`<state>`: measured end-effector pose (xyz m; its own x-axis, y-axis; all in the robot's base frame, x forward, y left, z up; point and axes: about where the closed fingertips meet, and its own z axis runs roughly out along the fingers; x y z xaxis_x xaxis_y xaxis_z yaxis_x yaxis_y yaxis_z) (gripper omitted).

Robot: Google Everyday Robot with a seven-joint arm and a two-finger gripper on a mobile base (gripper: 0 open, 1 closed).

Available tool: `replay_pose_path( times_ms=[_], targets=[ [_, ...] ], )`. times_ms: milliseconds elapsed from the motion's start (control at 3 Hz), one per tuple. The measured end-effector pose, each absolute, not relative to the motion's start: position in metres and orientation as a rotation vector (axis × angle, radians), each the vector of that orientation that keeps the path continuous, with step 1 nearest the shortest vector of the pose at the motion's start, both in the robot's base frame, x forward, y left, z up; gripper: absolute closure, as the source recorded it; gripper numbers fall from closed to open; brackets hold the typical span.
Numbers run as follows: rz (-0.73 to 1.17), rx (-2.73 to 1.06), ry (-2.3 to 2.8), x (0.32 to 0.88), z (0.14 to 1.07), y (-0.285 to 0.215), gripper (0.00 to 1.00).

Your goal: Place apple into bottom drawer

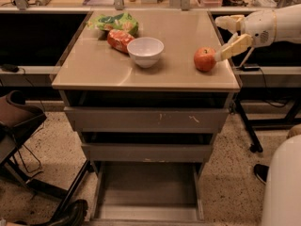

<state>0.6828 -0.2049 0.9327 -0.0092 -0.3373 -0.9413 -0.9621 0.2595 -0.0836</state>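
Single view, raised, facing the drawer cabinet (141, 119) front-on and tilted down, moderately near, gripper (230, 36) at the upper right edge.

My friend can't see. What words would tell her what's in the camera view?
A robot's open white gripper hovers at the picture's right, just beside a red apple on a tan cabinet top. A white bowl and snack bags sit farther left; below, the bottom drawer is pulled open.

The apple (205, 59) sits on the table (94, 72), near its right edge. The gripper (219, 39) is just right of the apple. The bowl (145, 51) sits left of the apple, with the snack bag (117, 39) behind it. The bottom drawer (148, 189) sticks out below.
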Motion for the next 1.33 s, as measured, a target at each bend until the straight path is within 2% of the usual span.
replay_pose_path(
  times_ms=[333,667,1333],
  targets=[
    [0.806,-1.12,1.49,0.709,0.937,-0.225,0.0],
    [0.676,-1.105,1.567,0.72,0.947,-0.247,0.0],
    [0.308,-1.372,1.89,0.725,0.922,-0.257,0.0]
  ],
)
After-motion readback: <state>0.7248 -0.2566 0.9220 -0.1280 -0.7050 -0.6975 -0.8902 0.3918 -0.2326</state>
